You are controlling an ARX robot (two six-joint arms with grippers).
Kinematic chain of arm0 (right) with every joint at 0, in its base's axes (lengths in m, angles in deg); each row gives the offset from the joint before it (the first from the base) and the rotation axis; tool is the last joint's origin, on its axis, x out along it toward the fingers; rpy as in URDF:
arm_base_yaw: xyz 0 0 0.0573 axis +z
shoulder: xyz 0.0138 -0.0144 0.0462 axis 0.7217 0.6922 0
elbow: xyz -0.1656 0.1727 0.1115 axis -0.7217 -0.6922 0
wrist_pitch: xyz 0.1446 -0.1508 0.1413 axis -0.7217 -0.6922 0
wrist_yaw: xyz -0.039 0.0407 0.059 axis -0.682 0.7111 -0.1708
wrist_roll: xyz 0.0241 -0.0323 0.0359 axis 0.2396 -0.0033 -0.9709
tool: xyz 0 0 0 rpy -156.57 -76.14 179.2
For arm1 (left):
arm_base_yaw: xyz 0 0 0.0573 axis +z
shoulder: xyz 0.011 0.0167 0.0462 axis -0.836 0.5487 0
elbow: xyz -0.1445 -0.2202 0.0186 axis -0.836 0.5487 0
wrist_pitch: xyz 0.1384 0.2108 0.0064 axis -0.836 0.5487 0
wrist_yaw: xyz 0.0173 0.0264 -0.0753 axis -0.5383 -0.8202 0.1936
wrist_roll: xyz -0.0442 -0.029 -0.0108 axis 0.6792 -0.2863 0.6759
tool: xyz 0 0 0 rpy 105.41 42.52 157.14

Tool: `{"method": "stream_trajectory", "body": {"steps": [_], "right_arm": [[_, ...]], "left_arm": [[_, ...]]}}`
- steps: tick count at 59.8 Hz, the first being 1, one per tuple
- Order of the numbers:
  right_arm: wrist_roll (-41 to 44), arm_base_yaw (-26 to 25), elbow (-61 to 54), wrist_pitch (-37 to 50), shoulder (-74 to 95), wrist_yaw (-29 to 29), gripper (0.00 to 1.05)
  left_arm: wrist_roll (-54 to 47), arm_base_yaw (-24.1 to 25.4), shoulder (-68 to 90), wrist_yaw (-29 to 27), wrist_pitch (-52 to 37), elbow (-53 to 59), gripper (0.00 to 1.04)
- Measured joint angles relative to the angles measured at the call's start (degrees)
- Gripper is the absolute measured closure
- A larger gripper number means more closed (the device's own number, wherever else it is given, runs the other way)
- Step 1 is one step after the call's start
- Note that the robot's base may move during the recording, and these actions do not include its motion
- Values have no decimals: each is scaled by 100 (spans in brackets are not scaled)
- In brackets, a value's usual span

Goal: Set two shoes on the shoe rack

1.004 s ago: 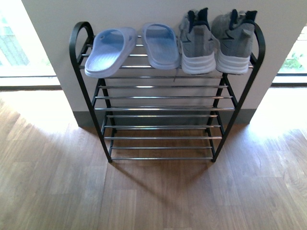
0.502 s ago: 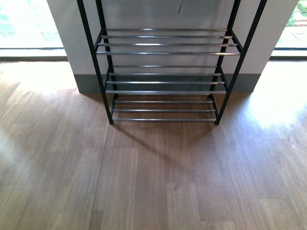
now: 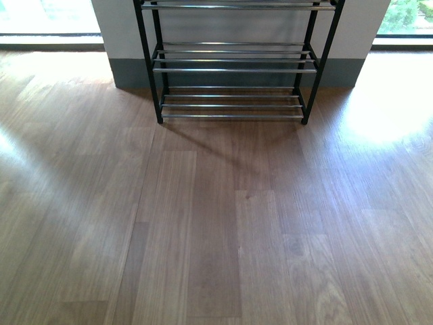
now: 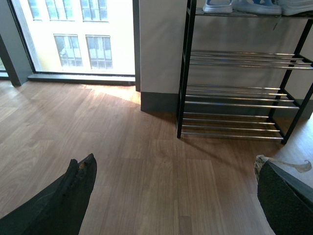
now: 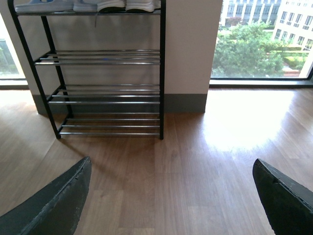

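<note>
Wooden plank flooring (image 3: 216,223) fills most of the front view, bare and sunlit at both sides. At its far edge stands the shoe rack (image 3: 233,68), black metal side frames with chrome rods, set against a pale wall with a grey skirting; only its lower tiers show here, and they hold nothing.

Both wrist views show the rack (image 5: 105,73) more fully, up to its top tier. There, at the upper edge of the right wrist picture, the undersides of footwear sit in a row: the pale blue slide sandals (image 5: 54,6) and, just beside them, the white soles of the grey sneakers (image 5: 128,5). The left wrist view shows the same sandal soles (image 4: 244,5) on the top tier; the uppers are cut off in both.

The left gripper (image 4: 171,196) has its two dark fingers spread wide with nothing but floor between them. The right gripper (image 5: 171,200) is likewise spread wide and empty. Both sit well back from the rack.

Judging from this, the task looks finished: both pairs rest on the top tier, no shoe lies on the visible floor, and nothing appears left to do.
</note>
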Motion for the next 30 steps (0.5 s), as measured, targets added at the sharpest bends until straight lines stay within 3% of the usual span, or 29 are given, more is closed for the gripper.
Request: {"method": "stream_trajectory", "body": {"steps": [30], "right_arm": [[0, 0, 0, 0, -2, -9, 9]], "left_arm": [[0, 0, 0, 0, 0, 0, 9]]}}
